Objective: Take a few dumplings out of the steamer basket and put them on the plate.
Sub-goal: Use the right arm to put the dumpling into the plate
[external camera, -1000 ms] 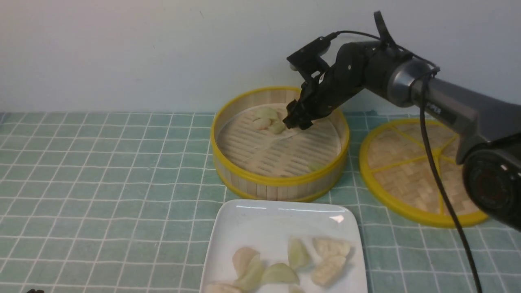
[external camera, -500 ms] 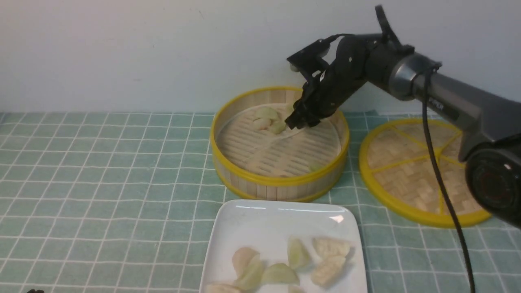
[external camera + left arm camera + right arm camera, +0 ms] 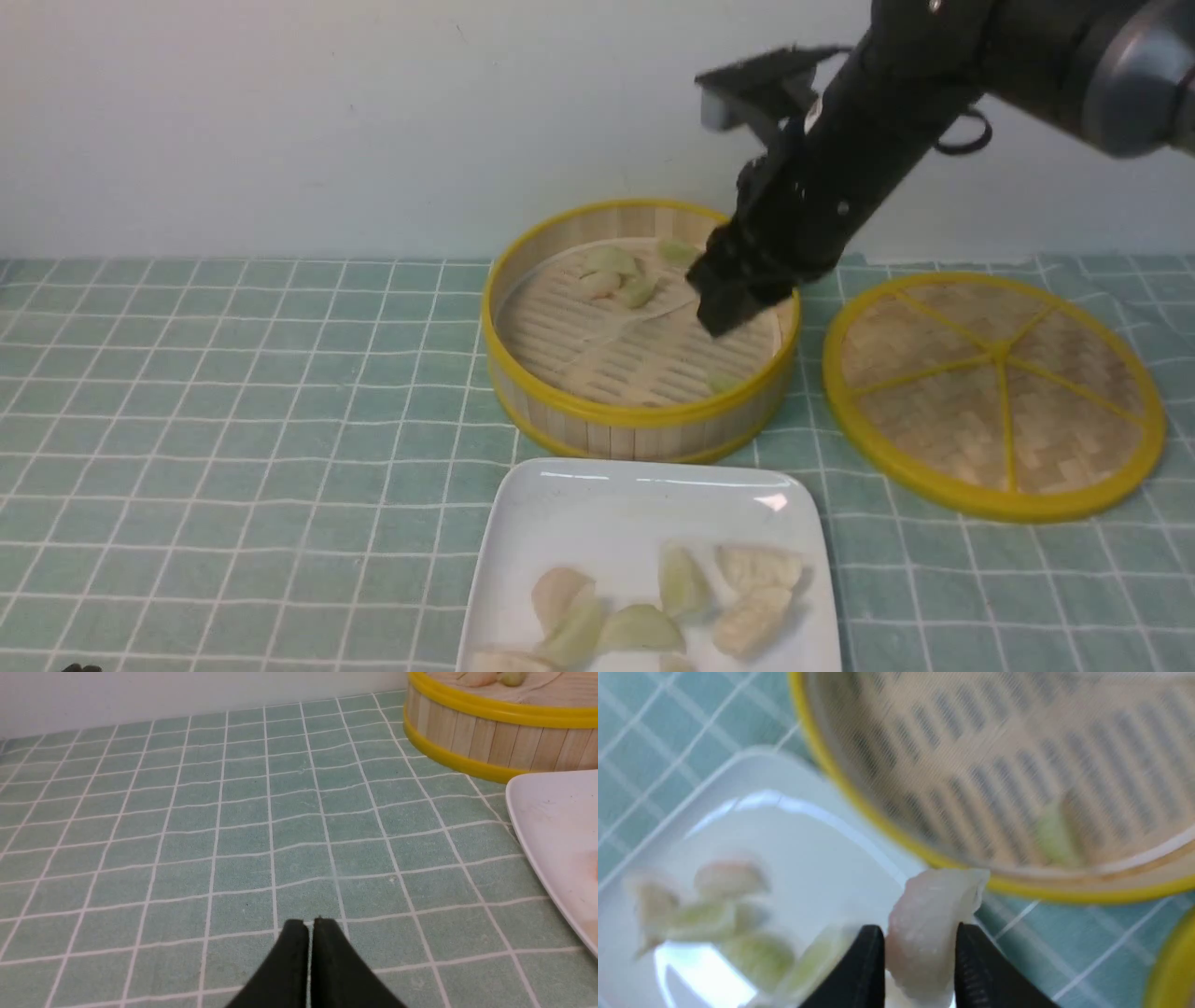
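The steamer basket [image 3: 644,420] stands at the back centre with a few dumplings [image 3: 611,261] at its far side and a green one [image 3: 721,383] near its front wall. My right gripper [image 3: 724,313] hangs above the basket's right part, shut on a pale pinkish dumpling [image 3: 931,933]. The white plate [image 3: 616,509] lies in front of the basket with several dumplings [image 3: 681,583] on it; it also shows in the right wrist view [image 3: 794,835]. My left gripper [image 3: 310,924] is shut and empty, low over the cloth, left of the plate [image 3: 556,830].
A flat woven lid with yellow spokes [image 3: 994,392] lies right of the basket. A green checked cloth [image 3: 233,401] covers the table. A pale wall [image 3: 327,112] stands close behind the basket.
My right gripper has lifted from the basket's far side and moved right and toward the front with a dumpling in it. The arm has swung up. The left gripper's earlier state is not shown.
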You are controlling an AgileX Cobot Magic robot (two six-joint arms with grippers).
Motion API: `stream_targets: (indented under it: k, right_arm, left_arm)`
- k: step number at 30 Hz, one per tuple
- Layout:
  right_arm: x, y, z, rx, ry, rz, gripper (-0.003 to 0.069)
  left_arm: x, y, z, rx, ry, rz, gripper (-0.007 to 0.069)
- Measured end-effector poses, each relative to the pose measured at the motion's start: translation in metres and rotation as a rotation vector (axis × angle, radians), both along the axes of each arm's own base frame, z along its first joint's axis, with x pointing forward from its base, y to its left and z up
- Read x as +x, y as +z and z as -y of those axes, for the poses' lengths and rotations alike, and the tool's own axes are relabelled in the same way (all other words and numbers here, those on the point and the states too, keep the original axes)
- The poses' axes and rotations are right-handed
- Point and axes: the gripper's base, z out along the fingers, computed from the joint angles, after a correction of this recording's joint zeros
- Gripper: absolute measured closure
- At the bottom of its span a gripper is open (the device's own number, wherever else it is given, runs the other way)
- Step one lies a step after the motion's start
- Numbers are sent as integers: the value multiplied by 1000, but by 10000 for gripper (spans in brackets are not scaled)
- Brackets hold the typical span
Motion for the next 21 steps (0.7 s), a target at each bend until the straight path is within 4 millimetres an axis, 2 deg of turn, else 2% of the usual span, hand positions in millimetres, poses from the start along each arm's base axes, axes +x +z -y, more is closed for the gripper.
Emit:
stream_targets:
  k: [1, 2, 4, 5, 6, 11, 15, 17, 19, 20, 21]
  right_arm:
    - [-15, -11, -6, -23, 47, -39, 484]
    - [-17, -13, -7, -26, 55, -46, 484]
    - [-38, -39, -22, -49, 118, -96, 484]
    - [-39, -41, -22, -53, 123, -102, 484]
    - [-43, -56, -30, -57, 131, -99, 484]
    - [-40, -83, -49, -41, 122, -61, 484]
    - [-36, -99, -56, -42, 116, -55, 470]
    - [-35, -103, -56, -46, 114, -60, 424]
    - [-34, -101, -57, -43, 115, -55, 326]
    - [-34, -100, -57, -43, 115, -55, 317]
    - [-30, -92, -60, -31, 121, -37, 243]
  left_arm:
    - [0, 0, 0, 0, 0, 0, 631]
    - [0, 0, 0, 0, 0, 0, 631]
    - [0, 0, 0, 0, 0, 0, 631]
    - [0, 0, 0, 0, 0, 0, 631]
    - [0, 0, 0, 0, 0, 0, 631]
    - [0, 0, 0, 0, 0, 0, 631]
    - [0, 0, 0, 0, 0, 0, 631]
    - [0, 0, 0, 0, 0, 0, 631]
    - [0, 0, 0, 0, 0, 0, 631]
    - [0, 0, 0, 0, 0, 0, 631]
    - [0, 0, 0, 0, 0, 0, 631]
